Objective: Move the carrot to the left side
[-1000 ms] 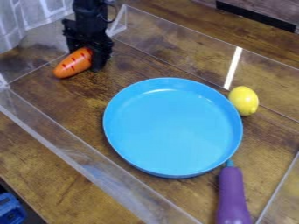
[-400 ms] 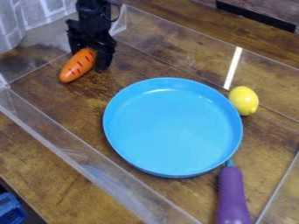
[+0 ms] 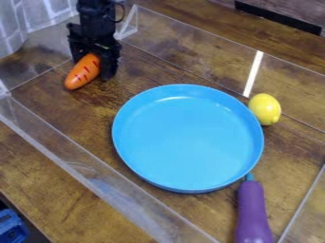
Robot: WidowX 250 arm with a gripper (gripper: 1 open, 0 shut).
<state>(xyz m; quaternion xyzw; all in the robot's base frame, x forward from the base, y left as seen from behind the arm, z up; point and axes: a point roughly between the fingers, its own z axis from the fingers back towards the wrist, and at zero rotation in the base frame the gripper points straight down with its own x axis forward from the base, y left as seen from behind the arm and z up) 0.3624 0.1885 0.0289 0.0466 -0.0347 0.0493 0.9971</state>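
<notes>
Carrot [image 3: 83, 71] lies on the worktop [image 3: 51, 133] at far left, fingers [image 3: 94, 55] released around it; we should lift straight up without nudging it.

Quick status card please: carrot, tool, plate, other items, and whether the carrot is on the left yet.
carrot: lying on the wooden table, far left of the picture, leafy end toward the tool
tool: pointing down over the carrot's upper end, open; contact cannot be told
plate: blue, empty, centre of the table
lemon: just right of the plate's rim
eggplant: below the plate's lower right rim
task state: carrot sits on the left side, apart from the plate
</notes>
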